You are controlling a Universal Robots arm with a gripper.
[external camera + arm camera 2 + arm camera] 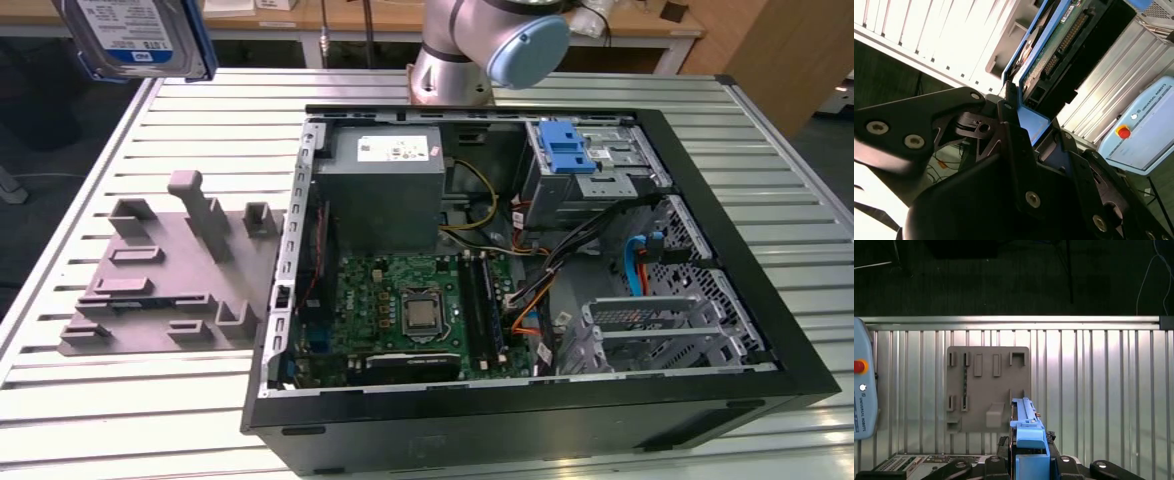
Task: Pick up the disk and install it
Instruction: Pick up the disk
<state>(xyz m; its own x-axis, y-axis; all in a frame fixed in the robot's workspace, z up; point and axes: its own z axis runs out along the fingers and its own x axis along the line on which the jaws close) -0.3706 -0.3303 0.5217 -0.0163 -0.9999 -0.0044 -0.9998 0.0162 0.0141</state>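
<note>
The disk (134, 35), a silver drive with a white-and-blue label in a blue carrier bracket, hangs high in the air at the exterior view's far left, above the table edge. In the second wrist view my gripper (1030, 125) is shut on the disk (1054, 40), its black fingers (1008, 107) clamped on the blue bracket end. In the first wrist view the disk (1026, 430) shows edge-on, rising from my gripper (1029, 462), above the grey fixture plate (988, 387).
An open computer case (747, 300) lies on the slatted metal table (120, 400), with a grey box (380, 185), a motherboard (407, 300) and a drive cage with a blue latch (574, 150). The grey fixture plate (167, 270) sits beside the case. A teach pendant (861, 390) lies nearby.
</note>
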